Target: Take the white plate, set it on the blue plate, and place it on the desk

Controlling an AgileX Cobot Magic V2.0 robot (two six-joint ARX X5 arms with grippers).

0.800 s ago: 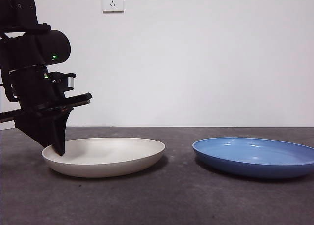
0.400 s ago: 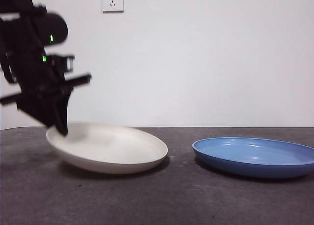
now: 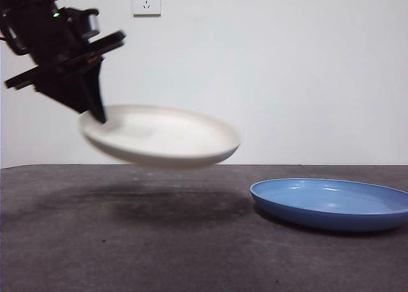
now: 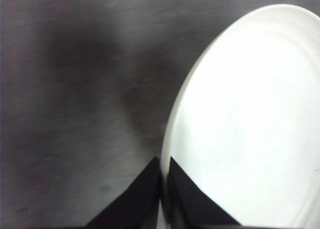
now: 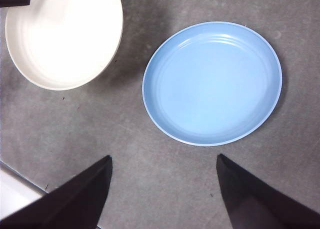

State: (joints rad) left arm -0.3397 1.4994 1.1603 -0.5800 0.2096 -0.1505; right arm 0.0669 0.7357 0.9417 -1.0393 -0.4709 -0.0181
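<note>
- My left gripper (image 3: 95, 113) has its jaws pinched on the rim of the wide shallow cream-white plate (image 3: 162, 138), one jaw inside the rim and one outside, as the left wrist view shows.
- The white plate hangs clear of the rough dark grey-brown tabletop (image 3: 127, 254), with its shadow on the surface beneath.
- It tilts: the gripped edge sits higher, the far edge sags toward the glossy blue round plate (image 3: 331, 204). My guess is that a one-sided rim grip lets the weight pull the free side down.
- The plate's outline is blurred in the front view, so I can't give the exact tilt.
- The blue plate lies flat on the tabletop, apart from the white one and not under it yet.
- My right gripper (image 5: 162, 189) waits high over the tabletop with jaws wide apart and nothing between them. From there both plates show, the white plate (image 5: 62, 36) beside the blue plate (image 5: 212, 84), with no overlap.
- Step in hand, as I judge it: carrying the white plate across to the blue one; the lift looks done, the placing not.
- Next needs: bring it over the blue plate, centre it, lower until it nests, then let go.
- Risk: an edge-only grip on a smooth rim could slip, or the sagging edge could strike the blue rim first.
</note>
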